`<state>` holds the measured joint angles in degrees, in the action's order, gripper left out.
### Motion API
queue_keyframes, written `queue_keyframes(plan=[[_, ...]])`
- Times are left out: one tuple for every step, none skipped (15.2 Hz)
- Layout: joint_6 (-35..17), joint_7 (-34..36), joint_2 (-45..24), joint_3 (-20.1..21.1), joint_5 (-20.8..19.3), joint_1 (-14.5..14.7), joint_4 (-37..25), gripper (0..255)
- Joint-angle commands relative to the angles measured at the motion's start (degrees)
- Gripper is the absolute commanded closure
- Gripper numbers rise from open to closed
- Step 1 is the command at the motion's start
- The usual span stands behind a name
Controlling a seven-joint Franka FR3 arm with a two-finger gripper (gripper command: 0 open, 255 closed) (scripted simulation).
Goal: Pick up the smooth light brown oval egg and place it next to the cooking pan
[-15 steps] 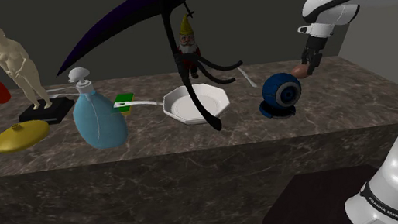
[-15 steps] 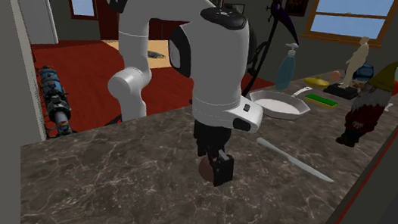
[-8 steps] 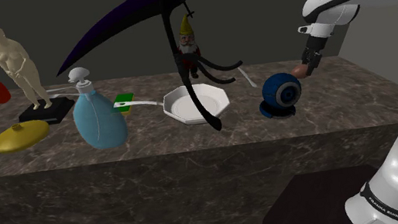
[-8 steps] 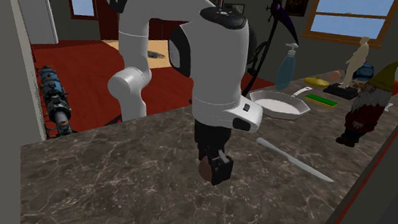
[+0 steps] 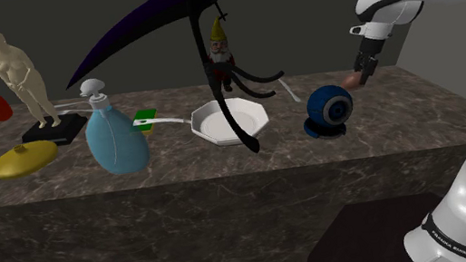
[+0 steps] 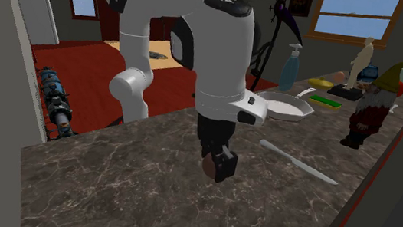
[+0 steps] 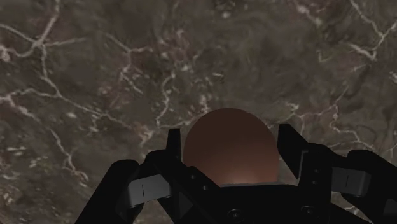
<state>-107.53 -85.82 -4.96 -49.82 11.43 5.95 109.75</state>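
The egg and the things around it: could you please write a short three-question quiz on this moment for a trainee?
1. True or false: the gripper is shut on the brown egg.
2. In the second exterior view, what lies on the counter between the gripper and the gnome? A) a knife B) a cup C) a book
3. Fill in: the pan is drawn ____ in colour.
Key: 1 true; 2 A; 3 white.

You have a reddish-brown egg (image 7: 230,153) in a black gripper (image 7: 231,137), over a dark brown counter (image 7: 95,76) veined with white. Your pan (image 5: 228,120) is white and the bottle (image 5: 116,142) pale blue.
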Motion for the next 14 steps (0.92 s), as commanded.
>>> queue_keyframes(plan=[[1.41, 0.39, 0.35, -0.04, -0.36, 0.05, -1.22, 255], [2.11, 0.61, 0.58, -0.05, -0.58, 0.09, -1.80, 255], [2.82, 0.82, 0.79, -0.07, -0.78, 0.12, -2.40, 255], [3.53, 1.02, 0.98, -0.08, -0.96, 0.15, -3.01, 255], [4.25, 1.21, 1.15, -0.09, -1.13, 0.17, -3.64, 255], [4.98, 1.38, 1.31, -0.10, -1.28, 0.19, -4.28, 255], [5.70, 1.55, 1.45, -0.11, -1.42, 0.20, -4.93, 255], [6.44, 1.70, 1.57, -0.12, -1.54, 0.21, -5.60, 255], [7.17, 1.85, 1.67, -0.13, -1.64, 0.21, -6.29, 255], [7.92, 1.98, 1.75, -0.14, -1.73, 0.21, -6.99, 255], [8.66, 2.10, 1.81, -0.15, -1.80, 0.21, -7.71, 255], [9.41, 2.21, 1.85, -0.16, -1.85, 0.20, -8.44, 255], [10.17, 2.31, 1.88, -0.18, -1.89, 0.18, -9.19, 255], [10.93, 2.40, 1.88, -0.19, -1.91, 0.16, -9.95, 255]])
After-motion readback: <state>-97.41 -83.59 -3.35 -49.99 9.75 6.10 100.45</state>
